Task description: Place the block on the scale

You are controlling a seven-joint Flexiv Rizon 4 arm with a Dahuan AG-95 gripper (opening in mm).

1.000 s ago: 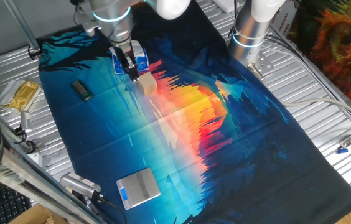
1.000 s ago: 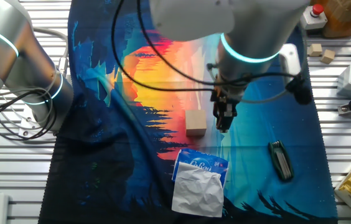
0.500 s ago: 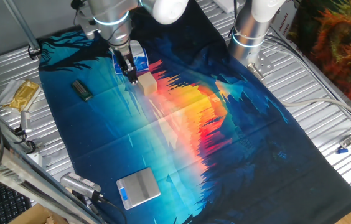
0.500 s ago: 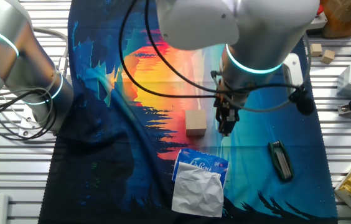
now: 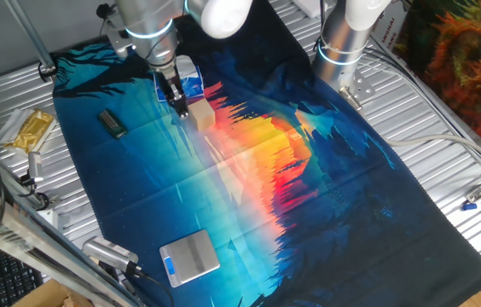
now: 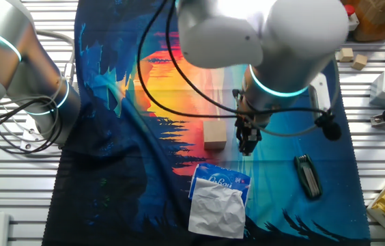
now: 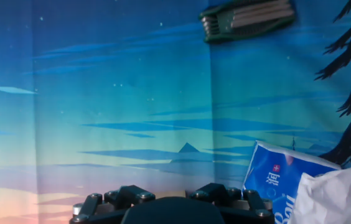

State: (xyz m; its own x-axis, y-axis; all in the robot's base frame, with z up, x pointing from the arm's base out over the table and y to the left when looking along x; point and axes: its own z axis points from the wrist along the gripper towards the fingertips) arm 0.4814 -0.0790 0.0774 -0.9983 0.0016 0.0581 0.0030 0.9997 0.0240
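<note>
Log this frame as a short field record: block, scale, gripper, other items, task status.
block: tan cube on the cloth, not held
scale: silver, blue display, near the cloth's edge, far from the block, platform bare
gripper: low beside the block, nothing between the fingers; open or shut unclear
other items: tissue packet, dark bar
task status: block not yet grasped

The arm reaches over the cloth, wrist vertical. The gripper [image 5: 182,108] [image 6: 248,145] points straight down, fingers close together, low over the surface, holding nothing.
</note>
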